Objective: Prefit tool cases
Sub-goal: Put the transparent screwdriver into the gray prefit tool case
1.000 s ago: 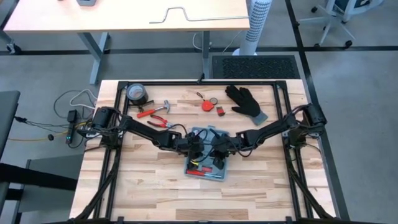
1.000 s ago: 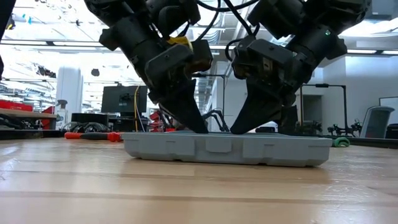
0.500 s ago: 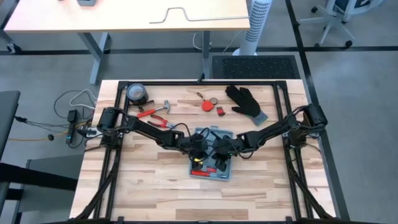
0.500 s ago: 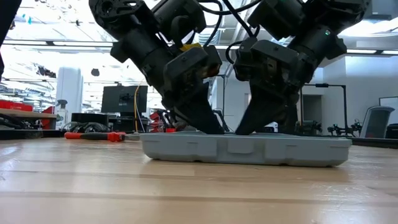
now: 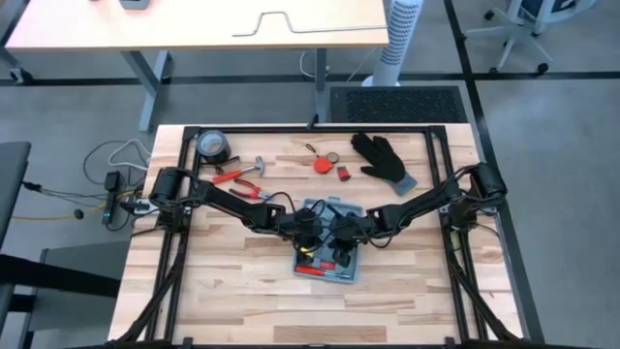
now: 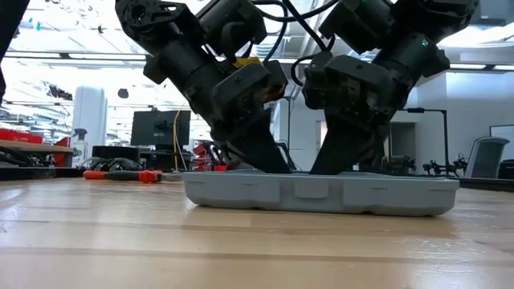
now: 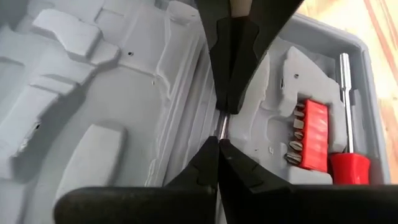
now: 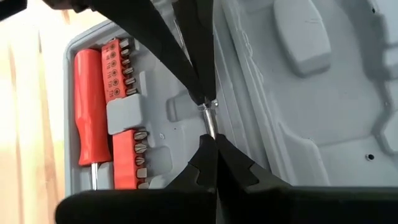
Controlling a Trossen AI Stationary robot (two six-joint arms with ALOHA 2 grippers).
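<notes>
The blue-grey tool case [image 5: 353, 269] lies open and flat on the middle of the table, its grey moulded recesses facing up. A red screwdriver [image 8: 87, 106] and a red bit holder [image 7: 314, 134] sit in recesses at its near end. Both grippers reach down into the case and meet tip to tip. My left gripper [image 7: 217, 149] and my right gripper [image 8: 211, 148] are each shut on a thin metal rod [image 7: 222, 124] in the case's middle. In the low view the left gripper [image 6: 277, 164] and the right gripper [image 6: 321, 164] slant down into the tray [image 6: 321, 194]. My left gripper pinches one end of the thin metal rod [image 7: 221, 129] between its two fingertips, slanting down from the table's left. The rod lies low in the case's middle recess. My right gripper pinches the rod's other end [image 8: 209, 127] between its fingertips, slanting down from the table's right, facing the left gripper's fingers [image 8: 189, 74].
At the table's far side lie a dark tape roll [image 5: 212, 145], red-handled pliers and a hammer [image 5: 242, 176], a small red round item [image 5: 323, 162] and a black glove [image 5: 384, 160]. A black frame [image 5: 455, 194] runs around the table's edges.
The case has slid a short way toward the table's right edge, staying flat on the table. My left gripper has gone the same way with it, and both grippers have stayed down in the case, tip to tip.
</notes>
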